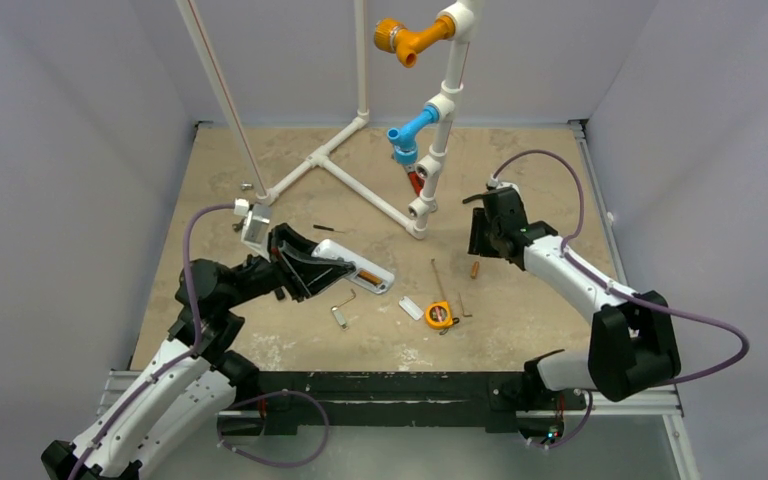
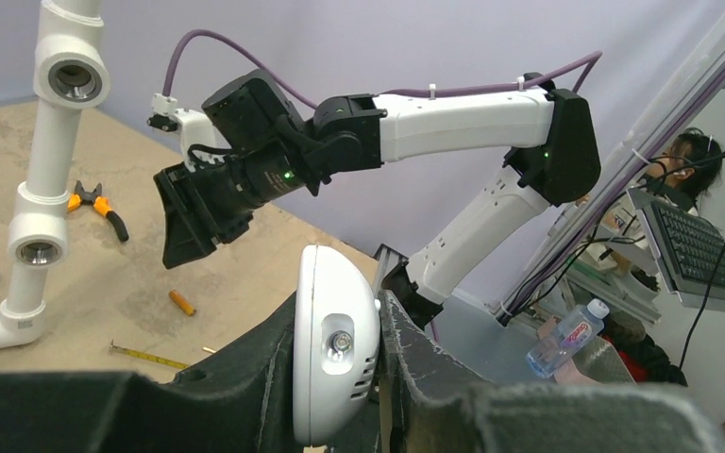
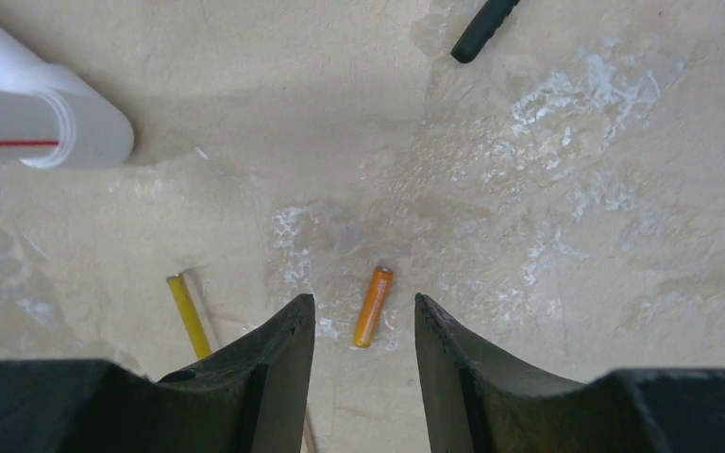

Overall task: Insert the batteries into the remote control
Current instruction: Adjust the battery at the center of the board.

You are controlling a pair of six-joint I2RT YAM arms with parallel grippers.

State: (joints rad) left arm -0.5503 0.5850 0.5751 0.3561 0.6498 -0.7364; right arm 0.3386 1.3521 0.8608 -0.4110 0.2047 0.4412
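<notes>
My right gripper (image 3: 361, 311) hangs spread above the worktop (image 3: 576, 236), nothing between the fingers. The loose battery (image 3: 373, 307) lies flat below, framed right in the gap, its long axis running roughly with my fingers. Over on the left, my left gripper (image 2: 340, 307) is pressed tight on the remote control (image 2: 330, 377), holding it tilted up, well apart from that battery.

Here's where it could slip. It's a smooth round cylinder on a hard surface. If I drop off-centre, one fingertip lands on top and flicks it away, likely toward the yellow tape blade (image 3: 185, 304) nearby. If I pinch near one end, it may swivel in my grip and arrive crooked at the remote. And the remote looks held by one part only, so a hard push while seating could lever it loose.

My right wrist view gives the line-up but says little about height. The left wrist view supplies that: side-on, my right gripper sits clear above the worktop, the battery down below it. Only the top view shows the remote's open bay, with what looks like a seated battery (image 1: 370, 275) already in it. The left wrist view sees just the remote's rounded end.
</notes>
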